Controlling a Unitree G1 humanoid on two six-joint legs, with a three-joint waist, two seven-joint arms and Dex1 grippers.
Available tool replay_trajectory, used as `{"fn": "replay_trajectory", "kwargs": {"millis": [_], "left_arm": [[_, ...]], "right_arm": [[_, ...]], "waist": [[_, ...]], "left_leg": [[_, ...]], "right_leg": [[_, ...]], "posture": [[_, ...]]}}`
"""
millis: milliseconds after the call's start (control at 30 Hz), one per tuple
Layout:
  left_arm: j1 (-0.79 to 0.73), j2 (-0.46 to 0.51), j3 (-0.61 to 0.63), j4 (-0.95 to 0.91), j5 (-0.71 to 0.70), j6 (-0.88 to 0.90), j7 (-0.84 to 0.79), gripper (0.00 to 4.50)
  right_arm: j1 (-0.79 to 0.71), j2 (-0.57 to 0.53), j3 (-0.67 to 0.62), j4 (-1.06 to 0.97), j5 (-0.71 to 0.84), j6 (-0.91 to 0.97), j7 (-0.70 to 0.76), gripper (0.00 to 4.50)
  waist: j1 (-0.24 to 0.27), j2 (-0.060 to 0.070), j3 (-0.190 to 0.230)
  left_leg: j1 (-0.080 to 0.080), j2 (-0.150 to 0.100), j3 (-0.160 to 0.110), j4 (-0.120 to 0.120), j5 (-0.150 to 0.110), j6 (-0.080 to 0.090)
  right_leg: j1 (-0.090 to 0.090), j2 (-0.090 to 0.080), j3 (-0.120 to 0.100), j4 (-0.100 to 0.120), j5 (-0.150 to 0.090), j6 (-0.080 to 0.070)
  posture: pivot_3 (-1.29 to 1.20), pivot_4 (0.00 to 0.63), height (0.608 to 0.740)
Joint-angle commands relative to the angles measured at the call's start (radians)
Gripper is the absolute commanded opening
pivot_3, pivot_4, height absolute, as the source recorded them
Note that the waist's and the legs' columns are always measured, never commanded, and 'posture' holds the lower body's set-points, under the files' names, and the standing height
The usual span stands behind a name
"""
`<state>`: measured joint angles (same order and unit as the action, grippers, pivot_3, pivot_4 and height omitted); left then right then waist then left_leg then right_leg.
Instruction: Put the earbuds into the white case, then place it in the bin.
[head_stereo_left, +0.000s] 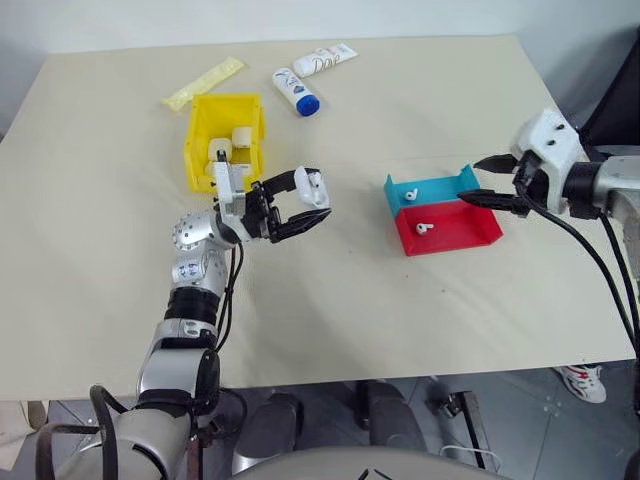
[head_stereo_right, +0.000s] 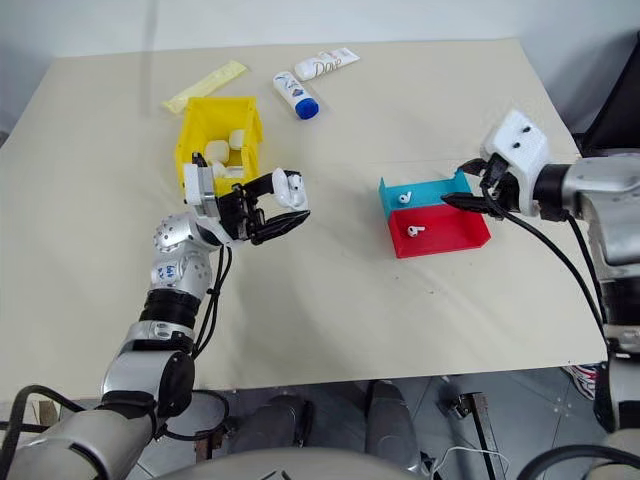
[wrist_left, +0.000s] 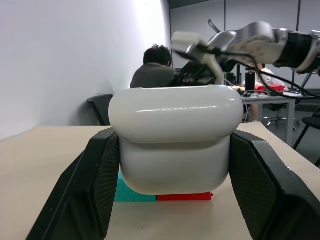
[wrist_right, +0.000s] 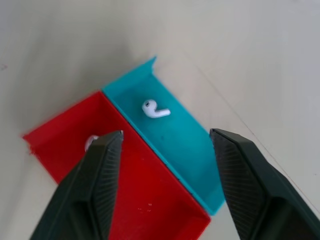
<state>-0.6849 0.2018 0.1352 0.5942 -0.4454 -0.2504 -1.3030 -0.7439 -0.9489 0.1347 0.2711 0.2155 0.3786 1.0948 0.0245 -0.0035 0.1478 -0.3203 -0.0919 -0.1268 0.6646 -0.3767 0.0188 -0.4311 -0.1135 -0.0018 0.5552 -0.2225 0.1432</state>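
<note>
The two head views look forward and down from above the near edge of the bench, both taking in the whole top, with the yellow bin at far left and the red tray and teal tray at right. The left wrist view sits low, close behind the white case, facing level across the bench toward the right hand. The right wrist view looks steeply down, close over both trays, which the head views share.

Left hand grips white case above bench. Right hand open beside teal tray; one earbud in it, another earbud in red tray.
</note>
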Motion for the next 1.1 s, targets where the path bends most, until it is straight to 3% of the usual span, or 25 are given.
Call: {"fn": "replay_trajectory", "kwargs": {"millis": [33,200,333,767,1100], "left_arm": [[0.033,0.003,-0.007,-0.098,-0.017,0.020,0.029,2.81],[0.074,0.006,-0.011,-0.159,-0.019,0.037,0.060,2.81],[0.097,0.008,-0.013,-0.192,-0.020,0.043,0.079,2.81],[0.173,0.015,-0.021,-0.296,-0.029,0.063,0.129,2.81],[0.200,0.033,-0.021,-0.339,-0.037,0.076,0.157,2.81]], "right_arm": [[-0.113,0.031,0.053,0.155,-0.085,-0.115,0.080,2.91],[-0.250,0.104,0.120,0.396,-0.199,-0.245,0.108,2.91],[-0.330,0.162,0.139,0.548,-0.266,-0.342,0.094,2.01],[-0.463,0.296,0.154,0.865,-0.425,-0.504,-0.022,2.01],[-0.462,0.333,0.153,0.905,-0.458,-0.549,0.009,2.01]], "waist": [[-0.001,0.000,0.000],[-0.001,0.000,0.000],[-0.002,0.000,0.000],[-0.006,0.001,0.000],[-0.012,0.002,0.000]], "left_leg": [[0.000,0.000,0.000,0.000,0.000,0.000],[0.000,0.000,0.000,0.000,0.000,0.000],[0.000,0.000,0.000,0.000,0.000,-0.001],[0.000,0.000,0.001,0.000,0.001,-0.002],[0.000,0.000,0.000,0.000,0.001,-0.002]], "right_leg": [[0.000,0.000,0.000,0.000,0.000,0.000],[0.000,0.000,0.000,0.001,0.000,0.000],[-0.001,0.000,0.000,0.001,0.000,0.000],[-0.002,0.001,0.001,0.002,0.000,-0.001],[-0.002,0.001,0.001,0.003,0.000,-0.001]], "posture": [[0.00,0.150,0.740],[0.00,0.150,0.740],[0.00,0.150,0.740],[0.00,0.150,0.740],[0.00,0.150,0.740]]}}
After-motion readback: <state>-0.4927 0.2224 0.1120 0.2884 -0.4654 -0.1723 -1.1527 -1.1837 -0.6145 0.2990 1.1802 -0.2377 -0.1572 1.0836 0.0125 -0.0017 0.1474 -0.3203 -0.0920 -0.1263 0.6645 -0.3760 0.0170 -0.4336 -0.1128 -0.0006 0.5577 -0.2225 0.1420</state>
